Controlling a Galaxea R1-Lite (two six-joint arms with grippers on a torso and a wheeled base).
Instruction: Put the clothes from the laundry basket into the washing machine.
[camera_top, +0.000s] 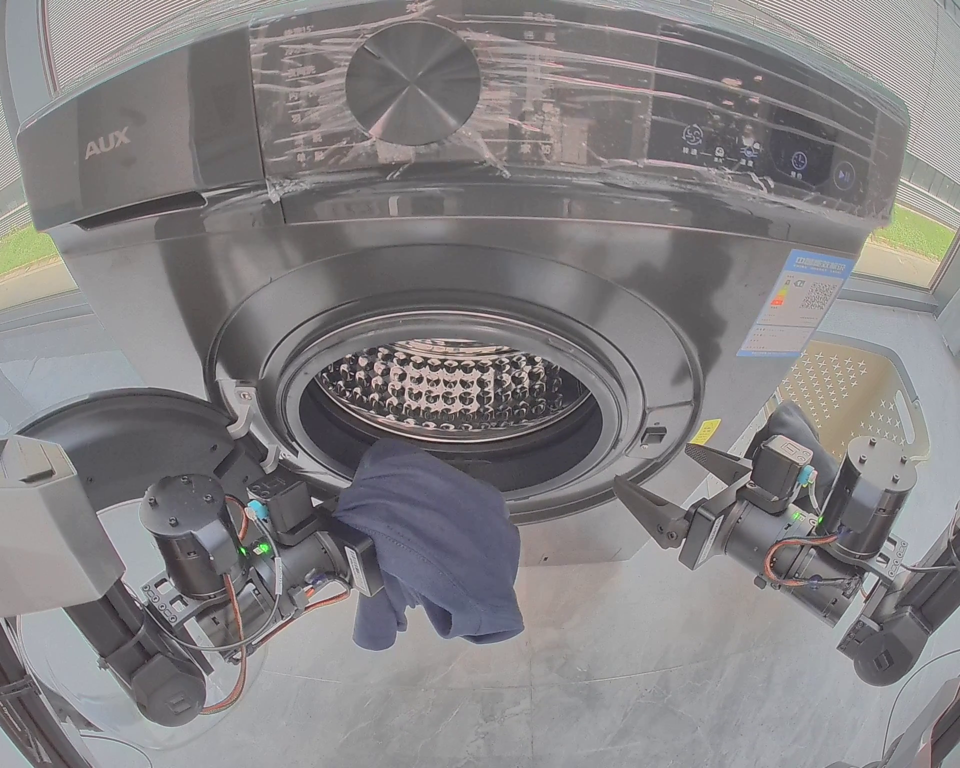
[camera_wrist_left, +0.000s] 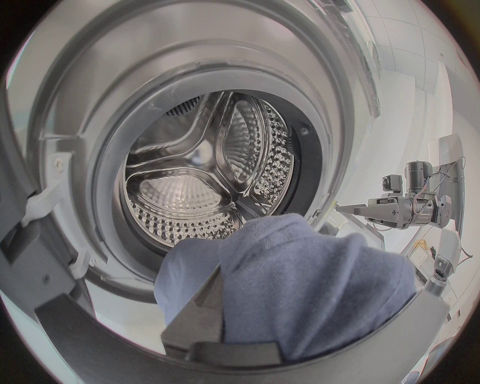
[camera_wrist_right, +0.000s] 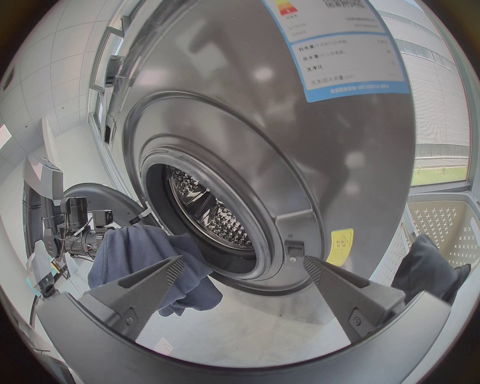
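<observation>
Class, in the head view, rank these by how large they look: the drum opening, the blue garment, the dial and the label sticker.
1. drum opening
2. blue garment, though it hangs nearer the camera, which enlarges it
3. dial
4. label sticker

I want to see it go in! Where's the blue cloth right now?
In the head view the blue cloth hangs from the left gripper, left of centre, against the lower rim of the washing machine opening, not yet inside the drum.
</observation>
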